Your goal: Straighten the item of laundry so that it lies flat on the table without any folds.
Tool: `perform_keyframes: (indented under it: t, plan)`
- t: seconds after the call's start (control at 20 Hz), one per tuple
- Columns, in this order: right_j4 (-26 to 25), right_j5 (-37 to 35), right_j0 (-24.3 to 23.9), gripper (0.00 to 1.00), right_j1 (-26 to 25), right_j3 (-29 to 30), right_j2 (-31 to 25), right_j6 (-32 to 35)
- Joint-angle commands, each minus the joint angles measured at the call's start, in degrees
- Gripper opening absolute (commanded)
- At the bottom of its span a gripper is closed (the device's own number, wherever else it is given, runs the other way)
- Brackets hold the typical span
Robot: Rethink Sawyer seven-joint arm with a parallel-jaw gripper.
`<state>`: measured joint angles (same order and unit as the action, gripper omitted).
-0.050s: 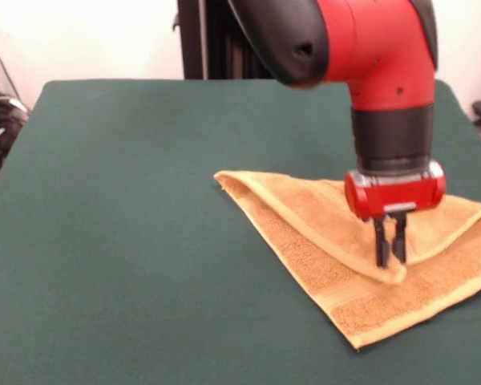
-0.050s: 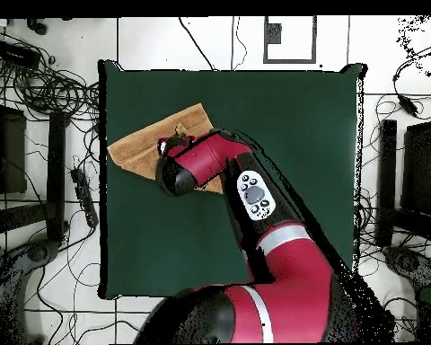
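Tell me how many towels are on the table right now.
1. The orange towel lies on the green table, folded over itself, directly under the tool. In the overhead view the arm covers part of it, so nothing else shows there.

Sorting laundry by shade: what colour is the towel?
Orange-tan towel; front view shows it best.

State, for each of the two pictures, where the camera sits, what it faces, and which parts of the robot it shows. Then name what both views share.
Front view: sits across the table, facing the robot; shows the arm's lower end and gripper down on the folded towel.
Overhead view: sits above, looking straight down; shows the whole arm over the towel.
Shared: table, towel, arm.
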<state>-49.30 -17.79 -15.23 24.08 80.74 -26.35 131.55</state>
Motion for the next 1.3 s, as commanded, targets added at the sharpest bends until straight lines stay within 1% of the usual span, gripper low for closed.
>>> perform_keyframes:
  t: [0.05,0.1,0.15,0.2,0.35,0.4,0.5,0.55,0.75,0.85,1.1,1.3]
  plan:
    - [5.11,-6.63,-4.99,0.00,8.12,15.86,-6.86,-10.16]
    - [6.06,-8.06,-5.39,0.00,8.39,16.18,-7.46,-10.64]
    - [7.97,-11.12,-6.09,0.00,8.63,16.35,-8.36,-11.77]
    - [8.86,-12.66,-6.10,0.00,8.77,16.26,-8.50,-11.95]
    - [12.70,-20.65,-7.04,0.00,8.62,15.74,-8.26,-13.39]
    - [13.95,-23.82,-6.76,0.00,6.24,13.39,-8.32,-14.08]
    - [14.91,-25.08,-6.61,0.00,4.54,12.51,-8.59,-14.17]
    - [15.30,-24.93,-6.68,0.00,2.50,11.67,-8.96,-14.13]
    - [16.21,-26.60,-6.49,0.00,-2.65,9.13,-9.43,-14.81]
    - [16.25,-26.61,-6.23,0.00,-4.13,8.36,-9.57,-14.59]
    - [18.12,-28.95,-4.94,0.00,-4.55,8.42,-9.50,-11.53]
    - [20.80,-31.18,-3.16,0.00,-3.34,8.85,-8.92,-8.22]
